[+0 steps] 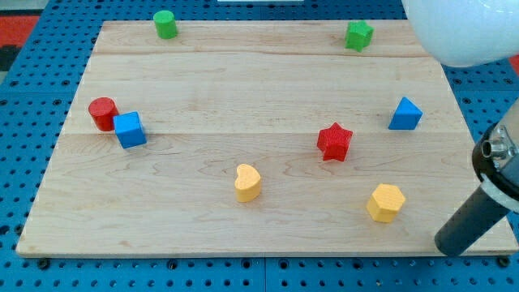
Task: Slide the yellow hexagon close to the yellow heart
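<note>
While my tip (451,246) is resting at the wooden counter's (243,89) lower right edge, with no hand for any state to be told, the yellow hexagon block (385,202) is sitting just to its upper left, the yellow heart block (247,182) lying well beyond leftward.

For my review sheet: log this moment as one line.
my tip: right of yellow hexagon, apart | yellow heart: left of hexagon, apart | slide: not yet done
</note>
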